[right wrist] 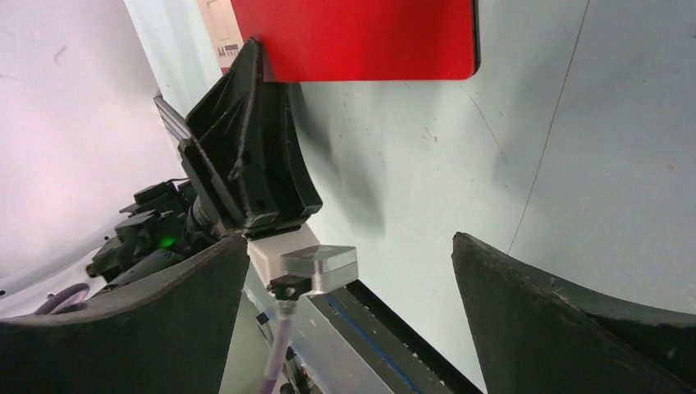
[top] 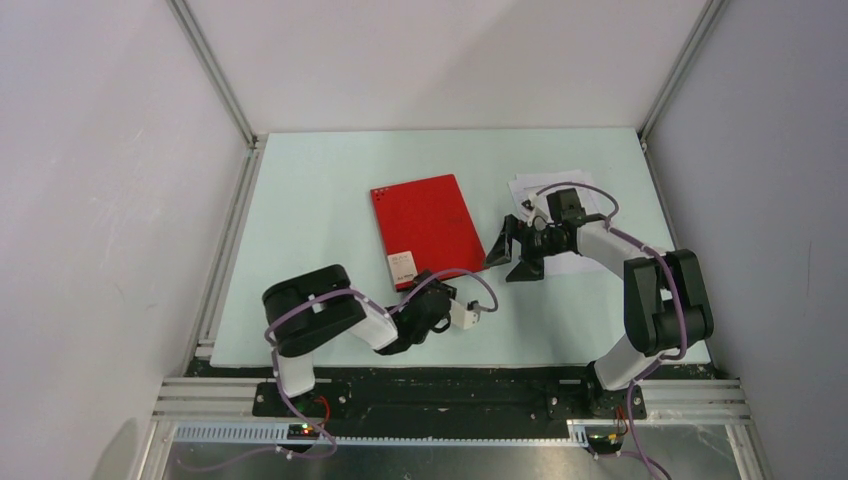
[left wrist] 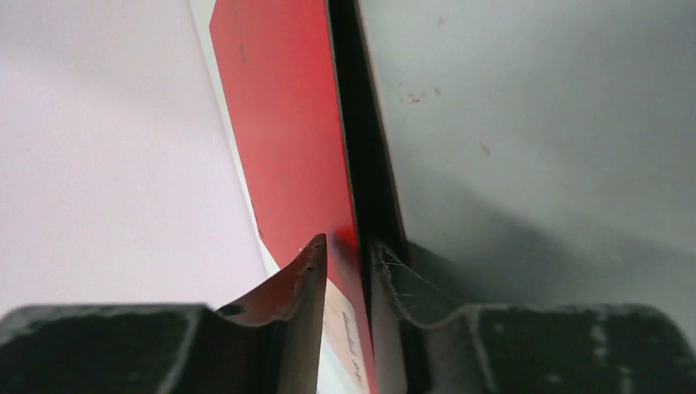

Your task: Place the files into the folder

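- The folder (top: pixel 425 225) lies closed, red side up, near the middle of the pale surface (top: pixel 300 250). It sits at a slight angle, with its white label (top: pixel 403 268) at the near corner.
- The left end effector (top: pixel 427 285) is at the folder's near edge, next to the label.
- In the left wrist view, its fingers (left wrist: pixel 305 275) are narrowed on either side of the folder's (left wrist: pixel 287 123) edge. One lies over the red cover, the other against the dark edge. I cannot tell whether they actually pinch it.
- The files (top: pixel 535 190) are a loose stack of white sheets at the far right of the surface. They are apart from the folder and partly covered by the right arm.
- The right end effector (top: pixel 515 255) hangs between the folder and the files, its jaws wide apart and holding nothing.
- The right wrist view looks past its own two fingers (right wrist: pixel 558 312) to the left end effector (right wrist: pixel 246 148), which meets the folder's (right wrist: pixel 353 37) edge.
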Robot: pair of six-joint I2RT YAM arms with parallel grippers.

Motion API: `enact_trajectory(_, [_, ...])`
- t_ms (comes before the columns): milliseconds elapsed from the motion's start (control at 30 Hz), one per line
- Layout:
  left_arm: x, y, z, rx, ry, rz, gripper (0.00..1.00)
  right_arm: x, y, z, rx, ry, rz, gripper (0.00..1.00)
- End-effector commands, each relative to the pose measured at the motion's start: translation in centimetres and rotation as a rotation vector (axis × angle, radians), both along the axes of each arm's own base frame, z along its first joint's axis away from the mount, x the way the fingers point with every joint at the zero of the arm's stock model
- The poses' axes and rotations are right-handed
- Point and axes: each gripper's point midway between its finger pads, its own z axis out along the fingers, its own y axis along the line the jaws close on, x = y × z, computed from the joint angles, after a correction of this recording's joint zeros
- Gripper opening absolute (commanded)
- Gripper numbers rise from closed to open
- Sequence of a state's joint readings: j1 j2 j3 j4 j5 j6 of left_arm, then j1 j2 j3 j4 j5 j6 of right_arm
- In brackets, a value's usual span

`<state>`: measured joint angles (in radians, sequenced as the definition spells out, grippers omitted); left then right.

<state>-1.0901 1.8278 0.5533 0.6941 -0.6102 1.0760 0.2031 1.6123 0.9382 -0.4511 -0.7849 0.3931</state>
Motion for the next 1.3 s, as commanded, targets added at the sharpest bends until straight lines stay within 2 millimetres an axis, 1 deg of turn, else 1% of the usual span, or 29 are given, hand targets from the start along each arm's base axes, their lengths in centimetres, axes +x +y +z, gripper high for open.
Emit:
enact_trajectory(0, [1.5, -0.7, 1.9, -0.033, -0.099, 0.014, 0.19, -0.2, 0.7, 0.3, 0.038, 0.007, 0.017, 0.99])
enact_trajectory(33, [1.6, -0.7, 2.1, -0.041, -0.105, 0.016, 0.14, -0.2, 0.7, 0.3, 0.044, 0.009, 0.019, 0.99])
enact_trajectory(67, [1.7, -0.7, 2.3, -0.044, -0.11, 0.022, 0.06, -0.1, 0.9, 0.4, 0.056, 0.007, 0.02, 0.99])
enact_trajectory(133, [1.8, -0.6, 2.9, -0.057, -0.13, 0.033, 0.01, 0.2, 1.1, 0.3, 0.078, 0.012, 0.019, 0.99])
enact_trajectory(233, [2.1, -0.5, 4.2, -0.091, -0.175, 0.048, 0.0, 1.0, 1.5, 0.5, 0.101, 0.007, 0.001, 0.99])
enact_trajectory(300, [2.2, -0.4, 5.2, -0.117, -0.206, 0.061, 0.0, 2.0, 2.1, 1.3, 0.153, -0.015, -0.002, 0.99])
enact_trajectory(333, [2.3, -0.3, 5.7, -0.131, -0.218, 0.065, 0.0, 2.2, 2.3, 1.3, 0.165, 0.003, -0.012, 0.99])
enact_trajectory(367, [2.3, -0.3, 6.1, -0.141, -0.227, 0.07, 0.0, 2.8, 2.5, 1.7, 0.184, -0.019, -0.008, 1.0])
enact_trajectory(400, [2.3, -0.2, 6.3, -0.15, -0.233, 0.073, 0.0, 3.1, 2.7, 1.7, 0.193, -0.007, -0.016, 0.99])
enact_trajectory(433, [2.3, -0.1, 6.5, -0.155, -0.237, 0.078, 0.0, 3.8, 2.9, 2.2, 0.208, -0.026, -0.015, 1.0])
enact_trajectory(467, [2.3, 0.0, 6.6, -0.158, -0.239, 0.079, 0.0, 4.1, 2.9, 1.9, 0.213, -0.01, -0.025, 0.99])
enact_trajectory(500, [2.3, 0.0, 6.6, -0.157, -0.241, 0.08, 0.0, 4.9, 3.0, 2.3, 0.22, -0.027, -0.03, 1.0])
enact_trajectory(600, [2.2, 0.2, 6.5, -0.152, -0.243, 0.083, 0.0, 6.5, 3.0, 1.7, 0.211, -0.017, -0.057, 0.99])
enact_trajectory(700, [2.2, 0.4, 6.4, -0.147, -0.245, 0.086, 0.0, 8.5, 2.7, 1.3, 0.2, -0.025, -0.087, 1.0])
enact_trajectory(733, [2.2, 0.5, 6.4, -0.146, -0.245, 0.088, 0.0, 9.3, 2.8, 1.6, 0.207, -0.044, -0.089, 0.99])
enact_trajectory(767, [2.2, 0.5, 6.3, -0.145, -0.245, 0.088, 0.0, 9.6, 2.8, 1.3, 0.211, -0.03, -0.094, 0.98])
enact_trajectory(800, [2.1, 0.6, 6.3, -0.145, -0.245, 0.089, 0.0, 10.3, 2.8, 1.7, 0.22, -0.044, -0.094, 0.97])
enact_trajectory(833, [2.1, 0.7, 6.3, -0.146, -0.245, 0.09, 0.0, 10.6, 2.9, 1.3, 0.222, -0.03, -0.099, 0.95])
enact_trajectory(867, [2.1, 0.7, 6.2, -0.144, -0.245, 0.091, 0.0, 11.2, 3.0, 1.7, 0.233, -0.046, -0.095, 0.92])
enact_trajectory(933, [2.1, 0.8, 6.1, -0.141, -0.244, 0.091, 0.0, 11.8, 3.4, 1.2, 0.24, -0.034, -0.095, 0.9])
enact_trajectory(1067, [2.3, 0.9, 6.1, -0.142, -0.244, 0.096, 0.0, 12.3, 4.2, 0.9, 0.259, -0.014, -0.087, 0.88])
enact_trajectory(1267, [2.5, 0.8, 6.1, -0.142, -0.246, 0.1, 0.0, 12.3, 5.4, 0.6, 0.283, 0.014, -0.065, 0.85])
